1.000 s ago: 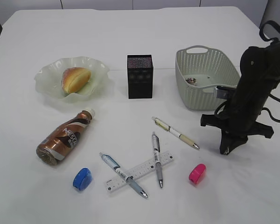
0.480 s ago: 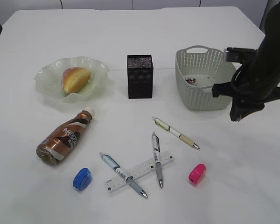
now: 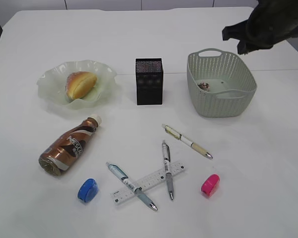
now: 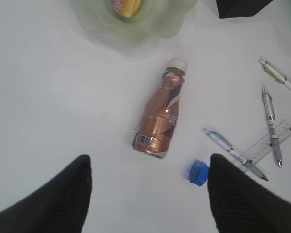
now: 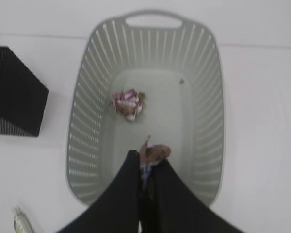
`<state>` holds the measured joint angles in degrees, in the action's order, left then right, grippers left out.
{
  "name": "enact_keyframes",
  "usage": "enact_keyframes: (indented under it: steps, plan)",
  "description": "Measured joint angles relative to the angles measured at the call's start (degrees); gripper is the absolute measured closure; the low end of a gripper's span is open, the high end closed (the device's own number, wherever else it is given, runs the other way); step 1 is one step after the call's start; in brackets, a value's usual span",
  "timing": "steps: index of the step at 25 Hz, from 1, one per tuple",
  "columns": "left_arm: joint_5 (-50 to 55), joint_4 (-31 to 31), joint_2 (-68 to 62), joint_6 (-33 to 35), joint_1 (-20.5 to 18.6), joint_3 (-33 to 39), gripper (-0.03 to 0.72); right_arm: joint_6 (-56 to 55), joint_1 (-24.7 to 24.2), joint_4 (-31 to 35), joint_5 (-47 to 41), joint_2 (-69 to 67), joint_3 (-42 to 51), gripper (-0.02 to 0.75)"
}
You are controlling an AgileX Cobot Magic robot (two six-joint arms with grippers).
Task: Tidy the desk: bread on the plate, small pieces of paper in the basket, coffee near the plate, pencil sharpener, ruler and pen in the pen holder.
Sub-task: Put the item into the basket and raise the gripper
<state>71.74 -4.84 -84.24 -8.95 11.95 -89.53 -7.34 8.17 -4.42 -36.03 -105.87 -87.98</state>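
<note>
Step in hand: paper disposal is judged to be under way; a brownish paper scrap (image 5: 154, 152) is pinched at the tips of the right claw (image 5: 146, 167), whose fingers are pressed together on it, directly above the basket (image 5: 87, 126).
Next move: the fingers would need to be parted so the scrap drops straight below them, beside the crumpled pinkish paper (image 5: 128, 103) lying just ahead of the tips on the basket floor.
Left claw: (image 4: 148, 194) spread wide and empty, held high; only the two dark finger ends are shown.
Plate: (image 3: 49, 89) pale green, translucent, wavy-rimmed, far left of the right claw; a glazed oval bread roll (image 3: 80, 84) already rests in it.
Coffee bottle: (image 4: 160, 119) lying on its side just ahead of the left claw, brown glossy wrap, cream cap towards the plate; still to be set upright, it is judged.
Blue pencil sharpener: (image 4: 199, 173) rounded plastic, close to the left claw's right-hand finger.
Pens and ruler: three slim pens and a clear flat ruler (image 3: 149, 182) lie loose and partly crossed, well below the right claw.
Pen holder: (image 3: 149, 81) black, square, perforated, seemingly empty.
Pink pencil sharpener: (image 3: 210, 184) smooth plastic, rightmost of the loose items.
Basket: grey-green slotted plastic with a handle cut-out.
</note>
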Motion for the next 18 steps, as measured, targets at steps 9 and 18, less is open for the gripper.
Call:
enact_keyframes:
  steps: [9, 18]
  plan:
    - [0.0, -0.1, 0.0, 0.0, 0.0, 0.0, 0.147, 0.3, 0.0, -3.9, 3.5, -6.4, -7.3, 0.713]
    - [0.0, -0.8, 0.0, 0.0, 0.0, 0.0, 0.148, -2.4, 0.0, -4.1, 3.6, -12.2, -10.7, 0.608]
